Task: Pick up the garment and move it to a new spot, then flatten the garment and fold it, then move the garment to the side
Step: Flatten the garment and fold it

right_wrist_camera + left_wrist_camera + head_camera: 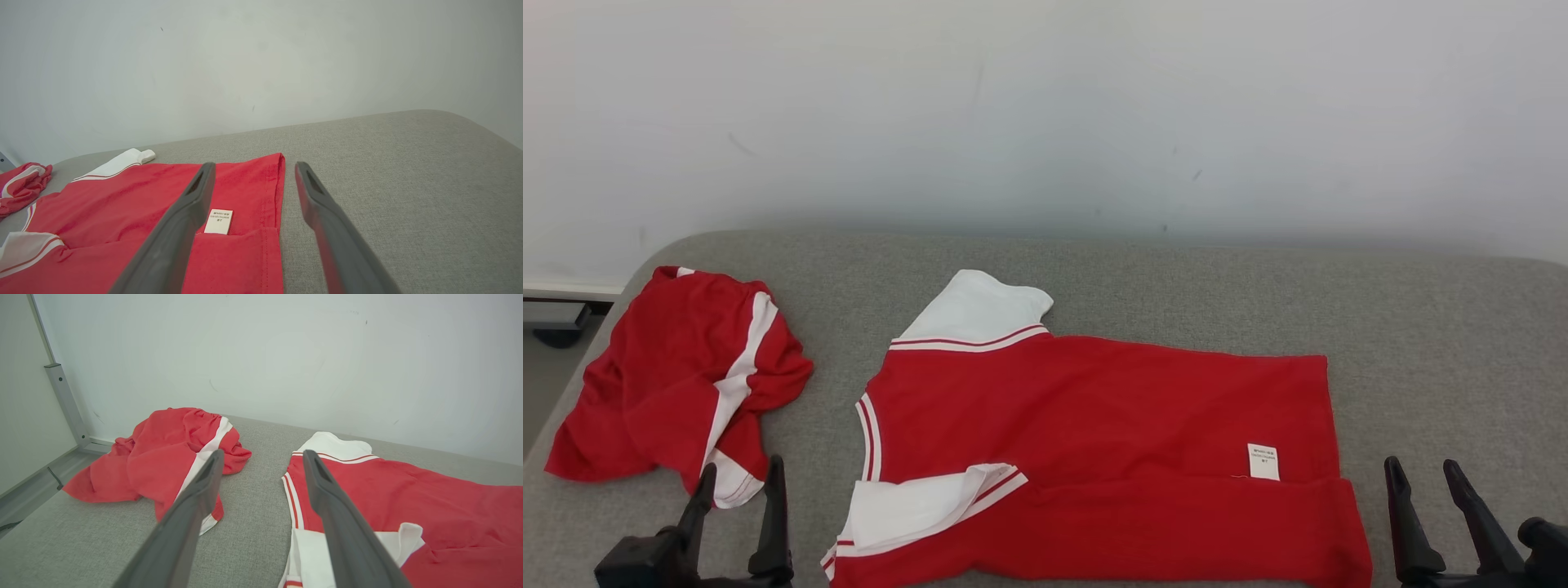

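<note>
A red garment [1111,441] with white sleeves lies spread on the grey surface, its collar end to the left and hem to the right, with a white label [1263,461] near the hem. The near long edge is folded over. The same garment [429,506] [135,204] shows in both wrist views. My left gripper [742,469] stands open near the front edge, left of the garment's collar, holding nothing; its dark fingers [196,506] frame bare fabric surface. My right gripper [1424,467] is open too, just right of the hem, empty, with both fingers [184,220] over the bare grey surface.
A second red and white garment [682,380] lies crumpled at the left end of the grey padded surface [1421,343], also seen as a heap [163,457]. A pale wall [1045,106] stands behind. The surface's left edge drops to the floor [543,367].
</note>
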